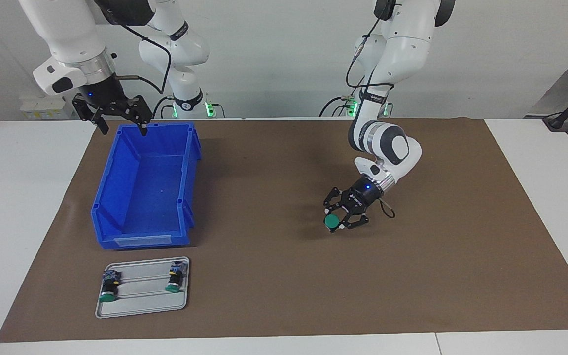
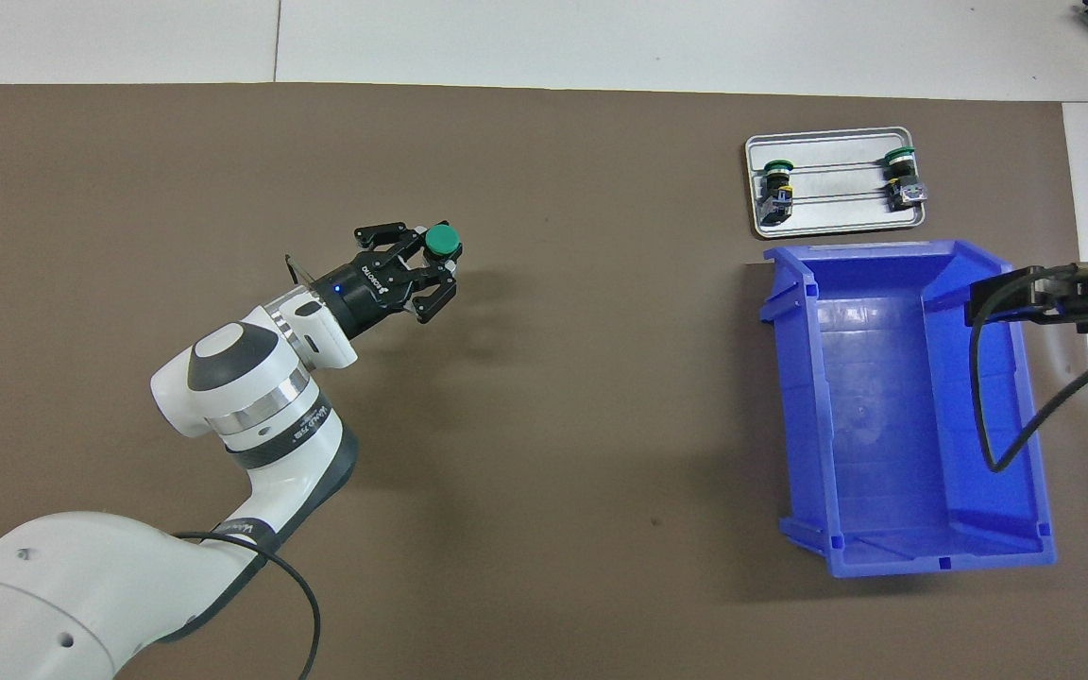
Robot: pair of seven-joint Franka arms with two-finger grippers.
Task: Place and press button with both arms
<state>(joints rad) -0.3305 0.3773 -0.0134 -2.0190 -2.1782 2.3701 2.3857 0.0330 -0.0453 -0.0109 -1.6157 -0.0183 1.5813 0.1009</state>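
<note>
The button (image 1: 332,222) is gripped by the left gripper (image 1: 339,220) at the facing view's centre right, above the brown mat (image 1: 284,276); the right gripper (image 1: 119,120) is held open at upper left, over the blue bin (image 1: 116,197).

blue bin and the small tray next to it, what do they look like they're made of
The blue bin looks like moulded plastic: one solid colour, ribbed walls, a soft sheen. The tray looks like metal, probably aluminium or steel: pale silver-grey, a thin rolled rim, a dull brushed finish. Neither can be told for certain by sight.
</note>
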